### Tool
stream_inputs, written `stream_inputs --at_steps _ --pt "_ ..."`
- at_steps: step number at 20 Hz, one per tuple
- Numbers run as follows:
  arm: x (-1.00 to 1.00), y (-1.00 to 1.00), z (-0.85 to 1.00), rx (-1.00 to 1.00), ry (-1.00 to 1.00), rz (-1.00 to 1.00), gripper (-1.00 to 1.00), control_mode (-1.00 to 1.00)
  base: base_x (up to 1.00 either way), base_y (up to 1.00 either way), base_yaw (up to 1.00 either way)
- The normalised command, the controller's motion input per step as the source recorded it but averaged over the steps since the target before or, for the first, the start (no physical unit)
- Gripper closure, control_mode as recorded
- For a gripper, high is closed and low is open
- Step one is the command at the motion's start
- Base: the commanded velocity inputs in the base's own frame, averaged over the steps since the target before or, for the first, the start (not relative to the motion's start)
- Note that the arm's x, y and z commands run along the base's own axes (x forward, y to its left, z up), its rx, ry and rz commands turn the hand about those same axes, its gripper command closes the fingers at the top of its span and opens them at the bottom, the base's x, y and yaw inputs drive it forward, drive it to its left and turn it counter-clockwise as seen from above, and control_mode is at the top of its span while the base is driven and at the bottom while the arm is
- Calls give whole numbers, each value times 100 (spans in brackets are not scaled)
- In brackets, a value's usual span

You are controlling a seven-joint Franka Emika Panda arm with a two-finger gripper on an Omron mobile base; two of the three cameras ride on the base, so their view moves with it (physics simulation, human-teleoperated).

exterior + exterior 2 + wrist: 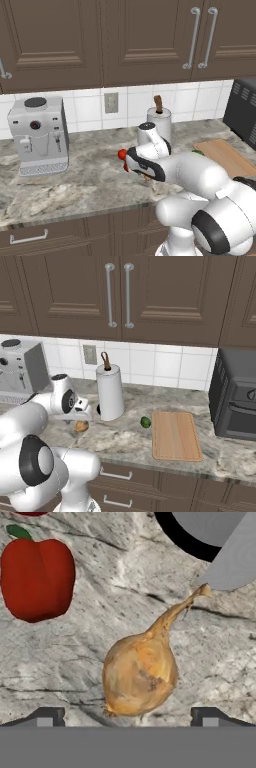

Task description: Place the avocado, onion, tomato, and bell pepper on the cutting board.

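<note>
Hand view: onion [140, 677] lies on the counter [100, 622] centred between the gripper [127, 717] tips, jaws wide, holding nothing; its tapering stem slants away toward the paper-towel holder [210, 537]. Bell pepper [37, 577] sits apart, off to one side.

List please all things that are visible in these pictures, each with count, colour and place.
onion: 1, tan-yellow, on counter between the open finger tips
bell pepper: 1, red, on counter near onion
avocado: 1, green, on counter just left of board
cutting board: 1, light wood, bare, on counter right
paper towel roll: 1, white, upright at backsplash
coffee machine: 1, grey, counter left
microwave: 1, dark, far right
gripper: 1, dark tips, open, over onion
</note>
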Motion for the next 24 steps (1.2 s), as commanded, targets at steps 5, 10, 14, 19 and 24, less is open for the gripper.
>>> stream_inputs --at_steps 5,10,14,19,24 --pt "5 0 -21 0 0 -4 -100 -100 0 0 0" --pt "8 -2 -9 0 0 -6 -100 -100 0 0 0" --pt "16 0 -3 0 0 -5 -100 -100 0 0 0" --pt "10 0 -13 0 0 -4 -100 -100 0 0 0" --pt "0 -11 -31 0 0 -3 -100 -100 0 0 0"
